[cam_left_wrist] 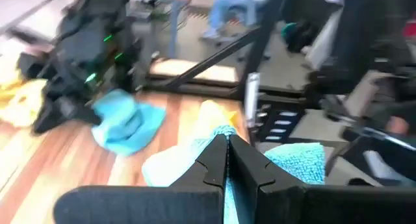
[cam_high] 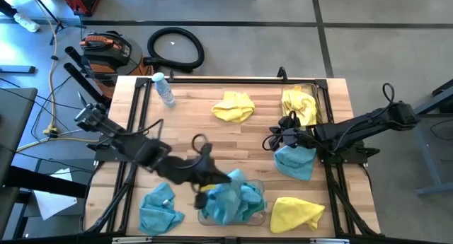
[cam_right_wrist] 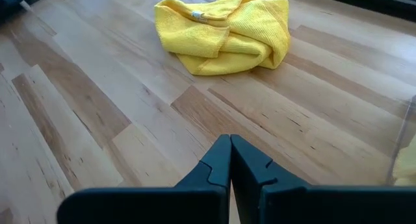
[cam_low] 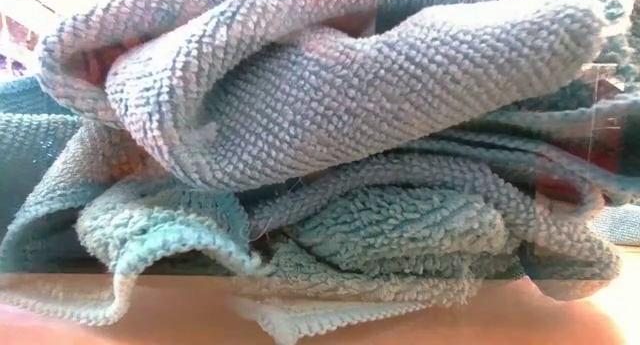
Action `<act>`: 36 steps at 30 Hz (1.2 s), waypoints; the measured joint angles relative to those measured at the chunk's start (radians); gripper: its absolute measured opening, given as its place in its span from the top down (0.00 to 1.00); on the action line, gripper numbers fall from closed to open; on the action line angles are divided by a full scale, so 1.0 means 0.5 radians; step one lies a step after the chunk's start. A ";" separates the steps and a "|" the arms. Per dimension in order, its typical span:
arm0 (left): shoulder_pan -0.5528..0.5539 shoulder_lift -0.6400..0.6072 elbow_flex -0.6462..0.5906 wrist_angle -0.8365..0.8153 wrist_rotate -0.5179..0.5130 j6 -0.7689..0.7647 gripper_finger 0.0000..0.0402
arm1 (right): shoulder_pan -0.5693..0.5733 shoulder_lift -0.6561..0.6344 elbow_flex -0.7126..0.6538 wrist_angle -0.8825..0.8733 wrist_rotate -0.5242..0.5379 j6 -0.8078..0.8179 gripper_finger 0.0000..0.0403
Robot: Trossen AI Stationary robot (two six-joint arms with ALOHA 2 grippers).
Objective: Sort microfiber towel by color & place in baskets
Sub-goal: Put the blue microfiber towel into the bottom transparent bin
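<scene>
A clear basket (cam_high: pixel 260 217) at the near edge holds a heap of teal towels (cam_high: pixel 230 200), which fills the low view (cam_low: pixel 330 135). My left gripper (cam_high: pixel 221 177) (cam_left_wrist: pixel 227 141) hovers shut over that heap's left side, with a teal towel between its fingers. A second basket (cam_high: pixel 323 95) at the far right holds yellow towels (cam_high: pixel 300 104). My right gripper (cam_high: pixel 270 142) (cam_right_wrist: pixel 230 141) is shut above bare wood, pointing at a loose yellow towel (cam_high: pixel 233 107) (cam_right_wrist: pixel 222 30). A teal towel (cam_high: pixel 296 163) lies under the right arm. Another teal towel (cam_high: pixel 159 208) and another yellow one (cam_high: pixel 297 213) lie near the front edge.
A clear water bottle (cam_high: pixel 164 88) lies at the far left of the table. Black frame rails (cam_high: pixel 134 131) run along both table sides. Bare wood shows in the middle between the arms (cam_high: pixel 212 141).
</scene>
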 joint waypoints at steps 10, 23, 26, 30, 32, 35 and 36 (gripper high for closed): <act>0.186 0.285 0.001 -0.177 0.108 -0.121 1.00 | 0.000 0.100 0.001 -0.020 -0.048 0.215 1.00; 0.141 0.670 0.001 -0.305 0.492 -0.137 1.00 | 0.001 0.175 0.006 -0.004 -0.021 0.338 1.00; 0.142 0.744 0.001 -0.272 0.496 -0.140 1.00 | 0.001 0.176 0.006 0.002 -0.022 0.340 1.00; 0.143 0.817 0.001 -0.229 0.550 -0.190 1.00 | 0.001 0.176 0.005 0.005 -0.024 0.344 1.00; 0.143 0.853 0.001 -0.228 0.578 -0.191 1.00 | 0.000 0.176 0.005 0.011 -0.027 0.345 1.00; 0.140 0.904 0.001 -0.212 0.605 -0.190 1.00 | 0.000 0.177 0.004 0.015 -0.030 0.344 1.00; 0.140 0.916 0.001 -0.214 0.611 -0.192 1.00 | 0.000 0.177 0.004 0.015 -0.030 0.344 1.00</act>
